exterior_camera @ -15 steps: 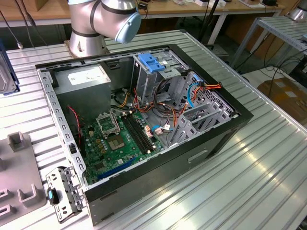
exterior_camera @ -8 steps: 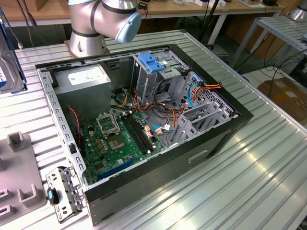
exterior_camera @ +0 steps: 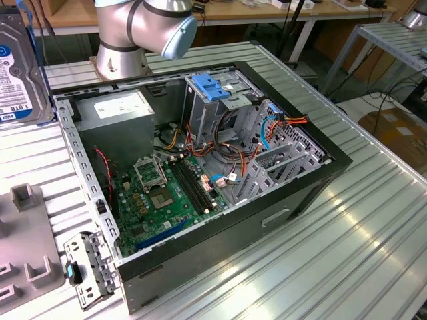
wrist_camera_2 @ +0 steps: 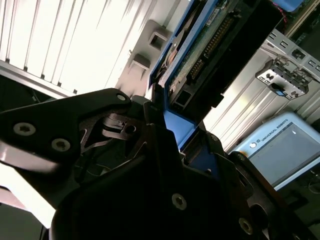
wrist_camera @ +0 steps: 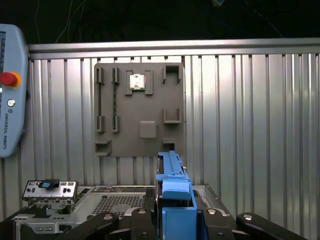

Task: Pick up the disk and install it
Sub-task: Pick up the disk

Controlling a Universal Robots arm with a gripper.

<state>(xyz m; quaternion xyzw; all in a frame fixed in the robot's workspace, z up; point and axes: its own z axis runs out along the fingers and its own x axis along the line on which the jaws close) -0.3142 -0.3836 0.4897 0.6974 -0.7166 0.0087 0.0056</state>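
Gripper, black and two-fingered [wrist_camera_2: 175, 131] [wrist_camera: 175, 217], is clamped on the disk, a flat dark-metal hard drive with a white printed label and blue plastic side rails [exterior_camera: 20, 73] [wrist_camera_2: 220, 40] [wrist_camera: 170, 170]. In both wrist views its fingers [wrist_camera_2: 150, 116] press a blue rail from either side.

In the exterior view the disk sits outside the open black computer case [exterior_camera: 313, 180], past the case's corner on the exterior view's left, with its label in sight. Inside the case lie a green motherboard [exterior_camera: 160, 200], a grey metal power-supply box [exterior_camera: 117, 110] and a light-blue ribbed plastic latch [exterior_camera: 210, 87].

Just beside the case, on the ribbed aluminium table [exterior_camera: 347, 233], rests a small metal bracket with a blue clip [exterior_camera: 90, 267] [wrist_camera: 50, 189]. Near that lies a grey slotted fixture plate [exterior_camera: 20, 240] [wrist_camera: 140, 110]. A pale-blue teach pendant [wrist_camera: 10, 90] [wrist_camera_2: 280, 145] lies beyond the bracket from the case.
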